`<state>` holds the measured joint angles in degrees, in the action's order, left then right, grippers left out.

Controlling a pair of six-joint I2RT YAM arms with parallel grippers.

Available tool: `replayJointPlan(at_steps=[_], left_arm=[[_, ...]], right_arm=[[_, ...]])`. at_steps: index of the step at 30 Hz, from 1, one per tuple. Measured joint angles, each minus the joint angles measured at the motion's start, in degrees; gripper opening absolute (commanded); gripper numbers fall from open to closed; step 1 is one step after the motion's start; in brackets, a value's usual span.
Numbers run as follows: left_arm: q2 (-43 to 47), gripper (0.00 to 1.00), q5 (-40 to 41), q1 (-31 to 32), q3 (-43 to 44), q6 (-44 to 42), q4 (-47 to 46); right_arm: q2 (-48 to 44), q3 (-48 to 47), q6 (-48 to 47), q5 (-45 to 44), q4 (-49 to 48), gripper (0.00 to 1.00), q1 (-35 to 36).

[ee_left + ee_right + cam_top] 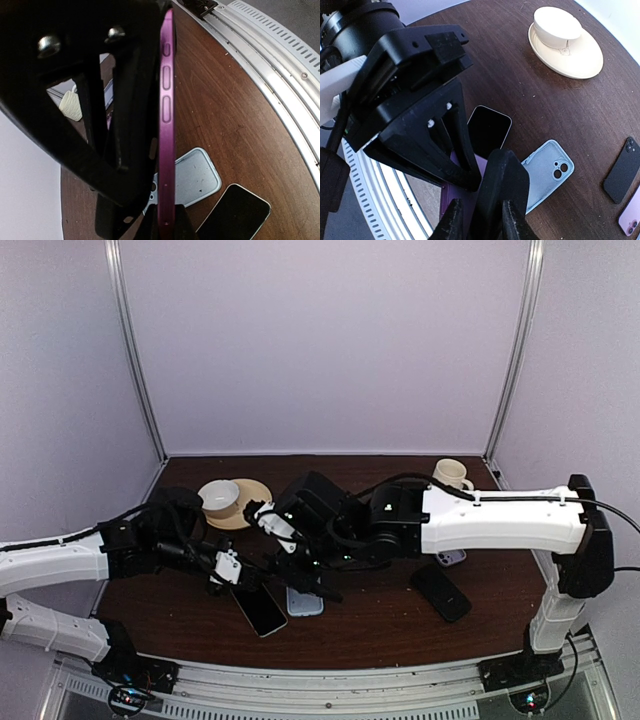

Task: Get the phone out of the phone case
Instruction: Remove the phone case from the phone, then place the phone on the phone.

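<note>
Two grippers meet over the brown table (400,630): the left gripper (236,576) is clamped tight on the purple phone, held edge-on above a dark-screened phone (260,610) and a pale blue case (305,602). To its right, the right gripper (479,220) has its fingers around a black phone case; whether they grip it cannot be told.

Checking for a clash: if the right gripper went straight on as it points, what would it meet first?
The purple phone, held by the left gripper, right at the right gripper's fingertips; whether they touch is unclear.
</note>
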<state>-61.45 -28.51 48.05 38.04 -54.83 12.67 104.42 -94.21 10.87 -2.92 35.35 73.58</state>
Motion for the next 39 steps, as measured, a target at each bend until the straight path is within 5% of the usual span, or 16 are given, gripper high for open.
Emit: replayJointPlan(at_steps=[9, 21, 25, 31, 39], left_arm=[[0.1, 0.0, 1.7, 0.4, 0.0, -1.0, -0.1], [0.5, 0.0, 2.9, 0.4, 0.0, -1.2, -0.6], [0.5, 0.0, 3.1, 0.4, 0.0, -1.2, -0.6], [0.1, 0.0, 3.2, 0.4, 0.0, -0.9, -0.6], [-9.0, 0.0, -3.3, 0.4, 7.6, 6.9, 4.6]], right_arm=[[-0.2, 2.9, 0.1, -2.1, 2.6, 0.14, -1.0], [-9.1, 12.8, 2.3, -7.0, 4.9, 0.2, -4.2], [-13.8, 17.4, 3.7, -8.7, 4.4, 0.35, -6.9], [-24.6, 27.1, 2.3, -9.5, 1.4, 0.72, -9.0], [-39.3, 37.2, -4.8, -4.8, -5.5, 0.88, -9.0]])
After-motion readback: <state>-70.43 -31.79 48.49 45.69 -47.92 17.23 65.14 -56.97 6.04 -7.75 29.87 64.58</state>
